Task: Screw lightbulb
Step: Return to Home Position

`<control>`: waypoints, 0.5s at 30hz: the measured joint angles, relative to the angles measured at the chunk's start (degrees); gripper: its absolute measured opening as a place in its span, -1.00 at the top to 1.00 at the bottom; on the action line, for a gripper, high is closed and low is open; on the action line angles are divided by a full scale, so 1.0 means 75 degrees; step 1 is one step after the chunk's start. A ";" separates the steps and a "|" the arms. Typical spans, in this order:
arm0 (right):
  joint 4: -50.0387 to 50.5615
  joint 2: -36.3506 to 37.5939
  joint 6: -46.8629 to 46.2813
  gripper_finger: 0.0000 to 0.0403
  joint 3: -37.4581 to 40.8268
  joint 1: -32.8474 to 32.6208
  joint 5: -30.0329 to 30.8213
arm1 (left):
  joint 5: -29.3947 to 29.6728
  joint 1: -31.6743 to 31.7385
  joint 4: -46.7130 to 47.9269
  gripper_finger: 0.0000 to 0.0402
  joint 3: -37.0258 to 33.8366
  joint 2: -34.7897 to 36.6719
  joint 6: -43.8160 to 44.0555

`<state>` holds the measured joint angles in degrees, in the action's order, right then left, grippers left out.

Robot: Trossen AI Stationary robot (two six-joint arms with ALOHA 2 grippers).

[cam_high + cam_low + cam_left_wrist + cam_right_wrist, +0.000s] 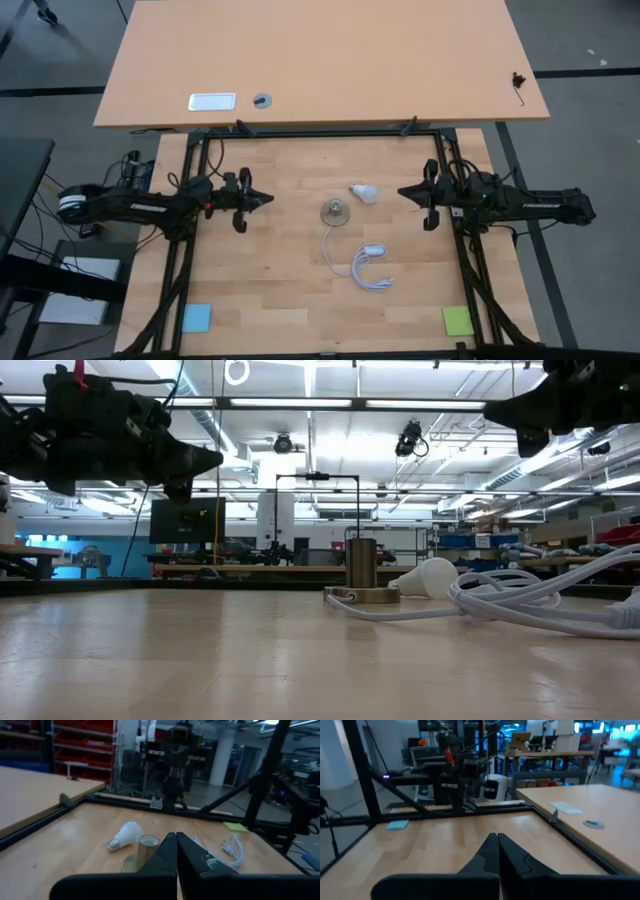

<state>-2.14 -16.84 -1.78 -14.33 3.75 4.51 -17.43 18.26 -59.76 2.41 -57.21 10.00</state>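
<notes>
The white lightbulb point(365, 193) lies on its side on the wooden table, just right of the round brass socket point(334, 211), which stands upright on its disc base. In the left wrist view the lightbulb point(125, 835) shows beside the socket point(147, 851), and in the low view the lightbulb point(428, 577) lies right of the socket point(361, 572). My left gripper point(270, 199) hovers shut, left of the socket, pointing level toward it. My right gripper point(402, 192) hovers shut, right of the bulb. Neither holds anything.
A white cable runs from the socket to a coiled cord with a small plug box point(373, 266) near the table's middle. A blue note point(196, 318) and a green note point(458, 320) lie at the near corners. A black frame point(320, 133) borders the table.
</notes>
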 joint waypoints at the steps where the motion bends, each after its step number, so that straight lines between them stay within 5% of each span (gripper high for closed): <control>1: 0.0002 0.0000 -0.0150 0.99 0.0000 0.0000 0.0023 | 0.0068 0.0000 0.0234 1.00 0.0041 0.0106 0.0016; 10: -0.0358 0.0006 -0.0115 0.92 0.0000 0.0000 0.0057 | 0.0483 -0.0024 0.3251 1.00 0.1221 0.0846 -0.0550; 15: -0.0276 0.0016 0.0405 0.98 0.0000 0.0000 0.0447 | 0.0970 -0.0310 0.3810 1.00 0.1314 0.1289 -0.0707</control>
<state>-4.21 -16.72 1.26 -14.33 3.75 7.87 -10.16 15.93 -31.18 12.26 -47.54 4.69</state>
